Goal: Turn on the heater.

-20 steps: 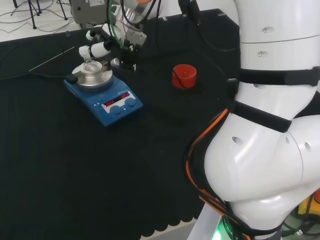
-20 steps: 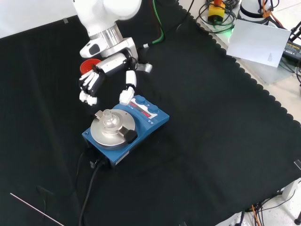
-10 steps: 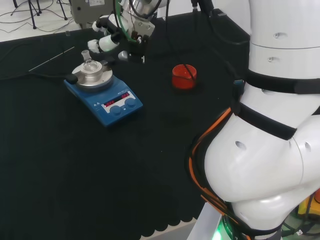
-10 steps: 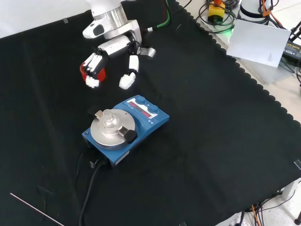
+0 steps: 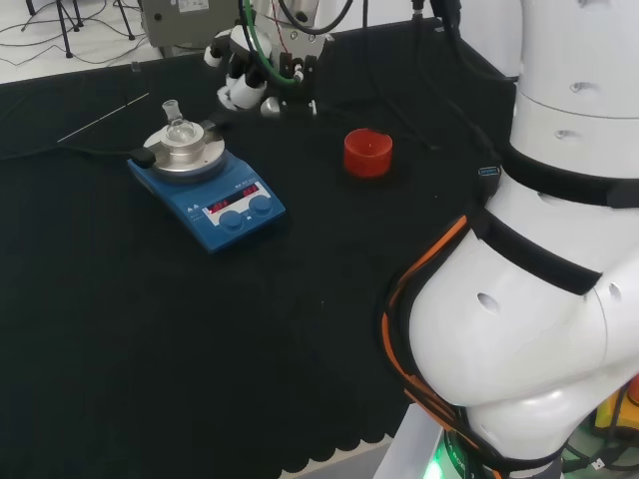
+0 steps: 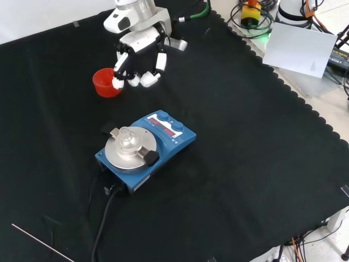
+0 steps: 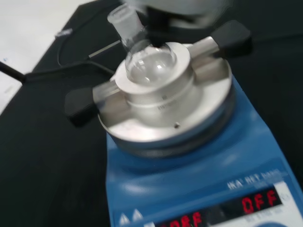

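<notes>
The blue heater [image 5: 207, 192] stands on the black cloth, with a red-lit display [image 5: 232, 201] and two round knobs on its front. A small clear round flask [image 5: 177, 128] sits in the metal block on its plate. In the front view the heater [image 6: 147, 150] lies at the middle, and the hand [image 6: 139, 59] hangs above and behind it, apart from it, beside the red cup [image 6: 105, 82]. The fingers point down, relaxed, and hold nothing. In the head view the hand [image 5: 245, 75] is beyond the heater. The wrist view looks at the flask [image 7: 150, 61] and the heater [image 7: 199, 175] from close by.
A red cup [image 5: 367, 152] stands to the heater's right in the head view. A black cable [image 6: 103, 218] runs from the heater toward the cloth's near edge. A thin rod [image 6: 41, 243] lies at the lower left. The arm's white links [image 5: 539, 299] stand at the right.
The hand has drawn back from the heater's knobs, rising and moving away toward the red cup. Thumb and fingers have come closer together. The heater's display stays lit.
</notes>
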